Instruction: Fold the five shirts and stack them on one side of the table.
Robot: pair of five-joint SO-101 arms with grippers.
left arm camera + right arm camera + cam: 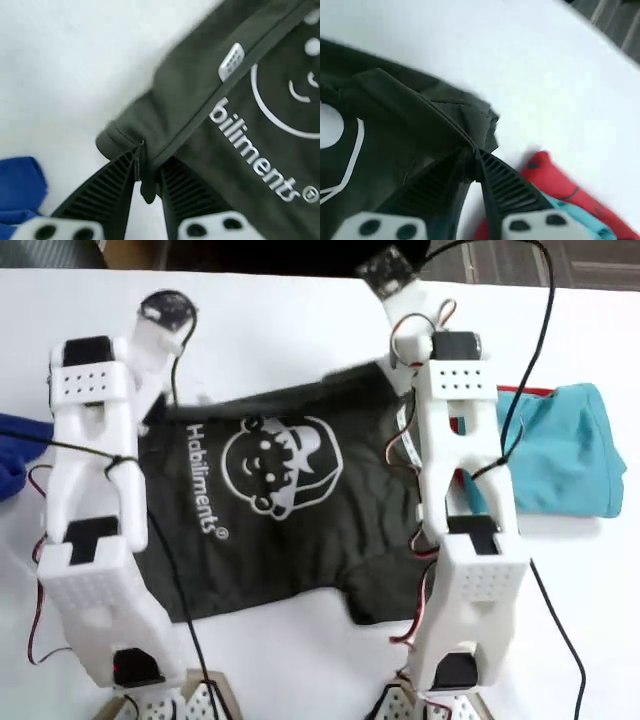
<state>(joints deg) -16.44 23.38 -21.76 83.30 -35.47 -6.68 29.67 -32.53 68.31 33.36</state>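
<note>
A dark grey shirt (280,510) with a white cartoon print lies spread between the two arms. My left gripper (148,172) is shut on its bottom hem corner, near a small white label (230,61). My right gripper (472,157) is shut on the dark shirt's (395,120) shoulder edge. In the high view the left arm (95,490) stands along the shirt's left side and the right arm (460,490) along its right side. A teal shirt (565,450) over a red shirt (520,392) lies at the right. A blue shirt (15,455) sits at the left edge.
The white table (300,330) has bare room at the back and at the front right corner. Black cables run over both arms. The blue shirt (17,192) lies close to the left gripper, and the red shirt (555,187) and teal shirt (590,225) lie close to the right one.
</note>
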